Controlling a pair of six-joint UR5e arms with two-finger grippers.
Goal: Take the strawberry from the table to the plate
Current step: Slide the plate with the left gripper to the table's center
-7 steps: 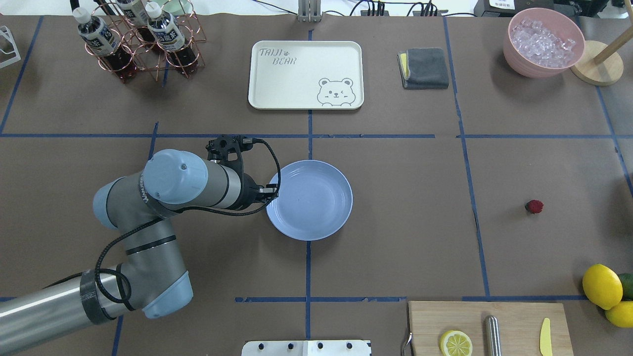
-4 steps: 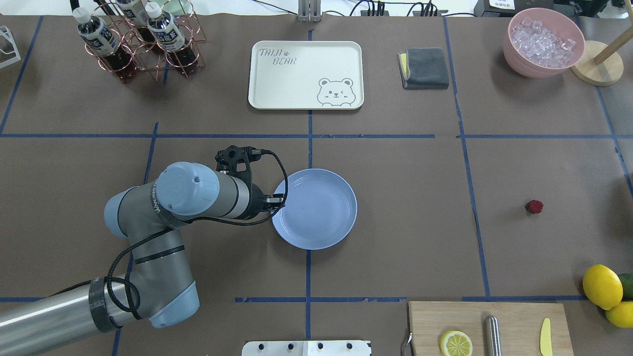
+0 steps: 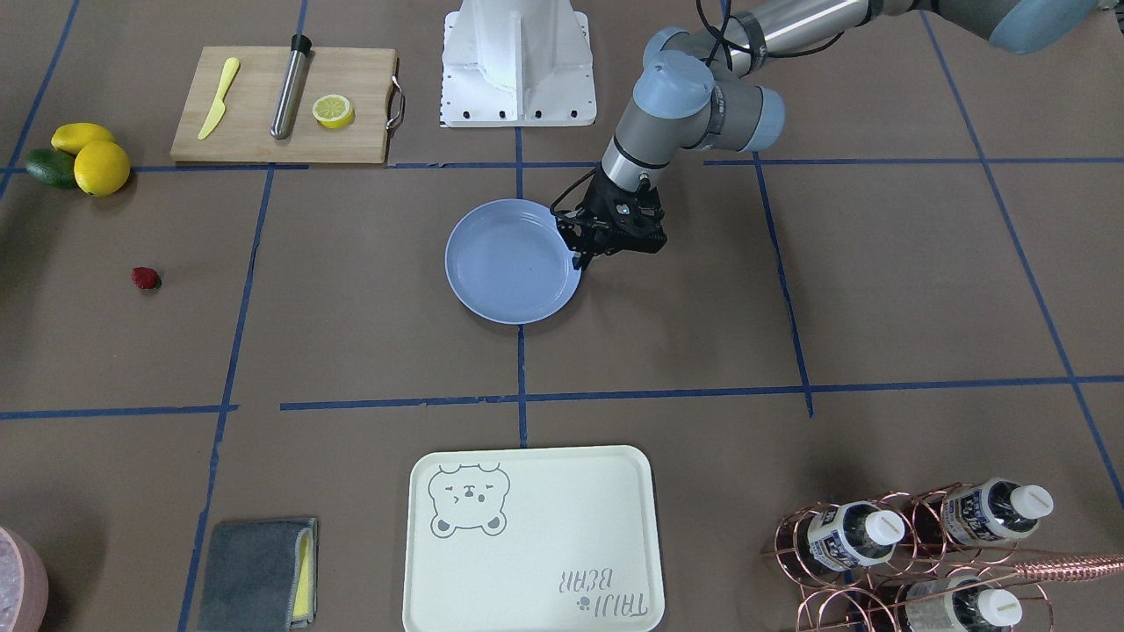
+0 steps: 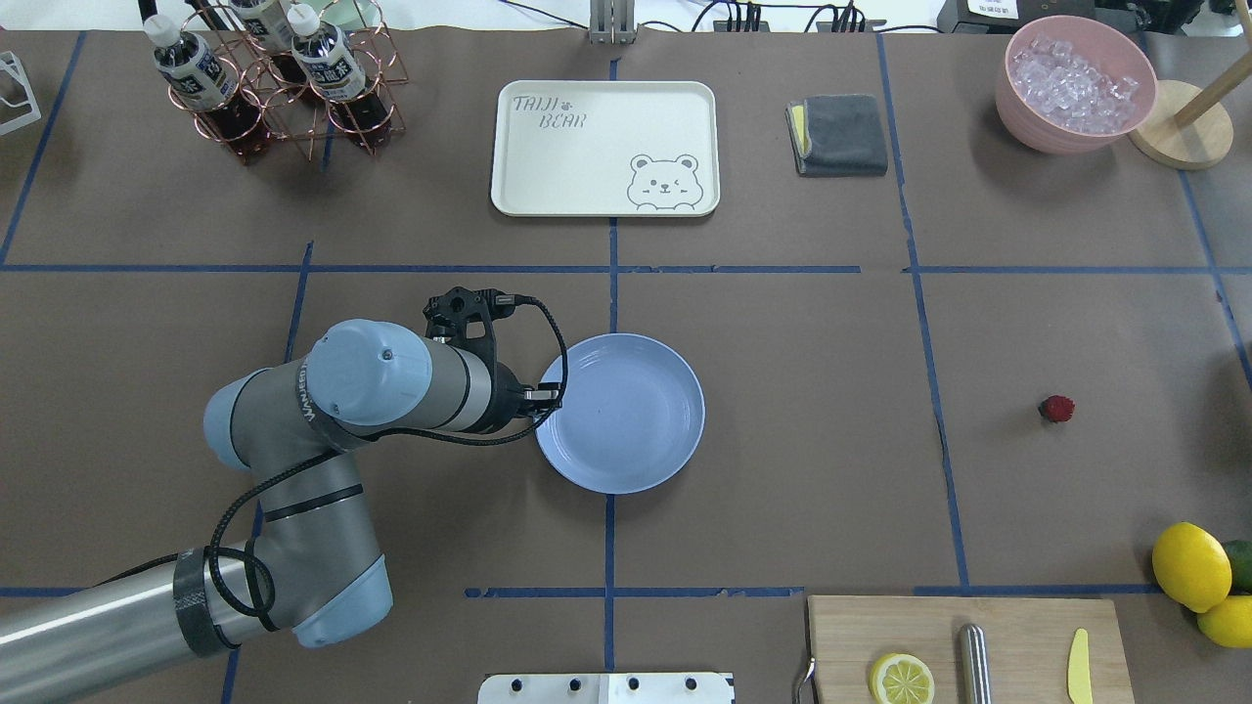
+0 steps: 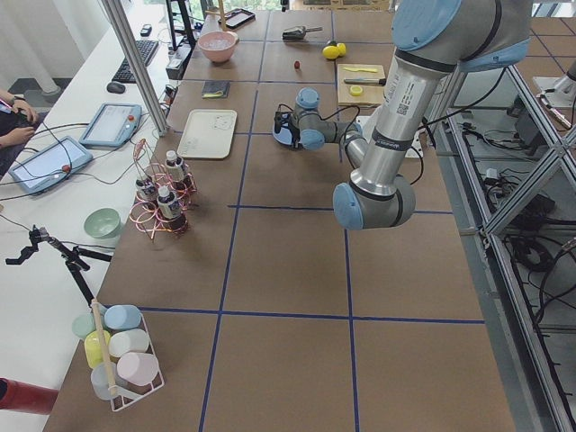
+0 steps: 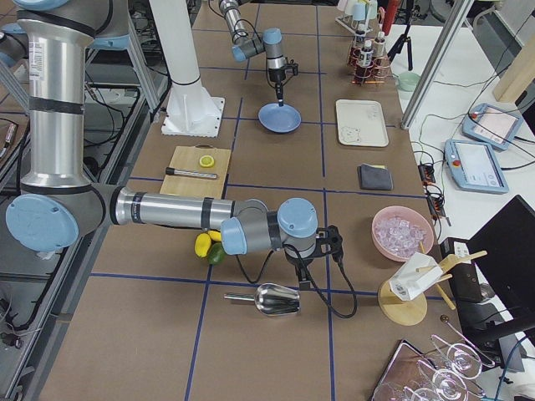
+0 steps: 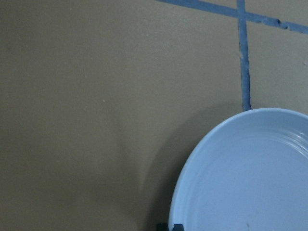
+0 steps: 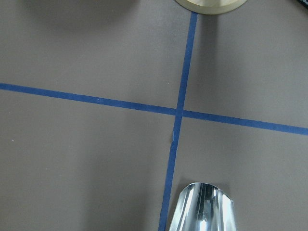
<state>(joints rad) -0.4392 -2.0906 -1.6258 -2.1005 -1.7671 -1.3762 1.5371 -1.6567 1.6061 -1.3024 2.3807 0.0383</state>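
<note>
The strawberry [image 4: 1056, 409] is a small dark red fruit lying alone on the table [image 4: 802, 411], far to the right; the front-facing view has it at the left [image 3: 145, 278]. Near the table's centre sits the light blue plate [image 4: 626, 420], with nothing in it. My left gripper [image 4: 548, 396] is at the plate's left rim and shut on it; the left wrist view shows the plate [image 7: 250, 183] right at the fingertips. My right gripper is seen only in the exterior right view [image 6: 303, 267], over a metal scoop [image 6: 276, 299]; I cannot tell its state.
A cream bear tray [image 4: 604, 147], a grey cloth [image 4: 838, 134], a pink bowl of ice [image 4: 1074, 83] and a bottle rack [image 4: 274, 78] line the far side. A cutting board [image 4: 963, 645] with a lemon slice and lemons [image 4: 1190, 565] are near right.
The left gripper shifted right and toward the near edge, and the plate slid along with it. Over the last half second both are almost still. The strawberry has not moved.
</note>
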